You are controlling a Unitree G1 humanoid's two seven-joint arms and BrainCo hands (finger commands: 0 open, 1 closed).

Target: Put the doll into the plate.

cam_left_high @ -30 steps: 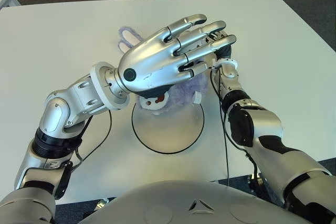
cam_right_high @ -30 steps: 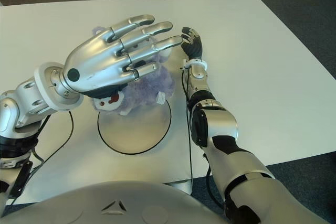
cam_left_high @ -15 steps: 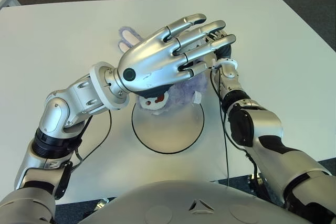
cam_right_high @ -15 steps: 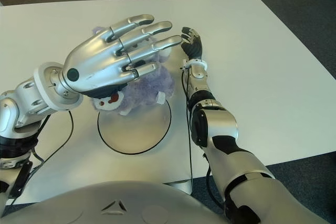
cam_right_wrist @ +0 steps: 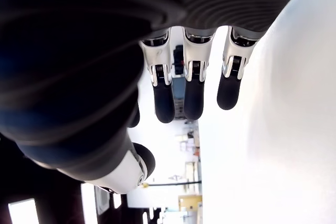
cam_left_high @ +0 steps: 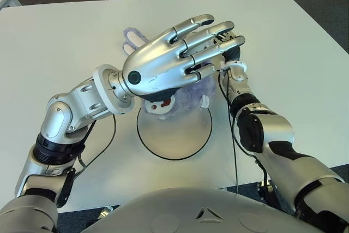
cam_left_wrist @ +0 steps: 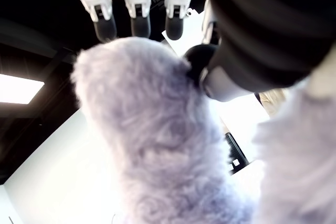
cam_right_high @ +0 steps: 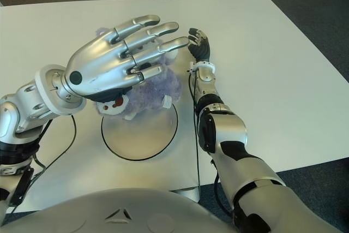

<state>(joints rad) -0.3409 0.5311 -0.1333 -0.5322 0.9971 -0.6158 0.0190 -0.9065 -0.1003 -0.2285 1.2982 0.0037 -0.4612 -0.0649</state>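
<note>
I see left robot hand (cam_left_high: pixel 174 61), fingers spread flat, over purple doll (cam_right_high: pixel 150 92) at plate (cam_left_high: pixel 174 135) 12 o'clock rim; right robot hand (cam_right_high: pixel 199 45) spread, empty, doll's 3 o'clock, above desk (cam_left_high: pixel 283 42).

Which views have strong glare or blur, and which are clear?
Left wrist view: the doll is near and soft, the background window blown out. Right wrist view: table washed white behind the right hand. Eye views: clear, left hand above doll.
</note>
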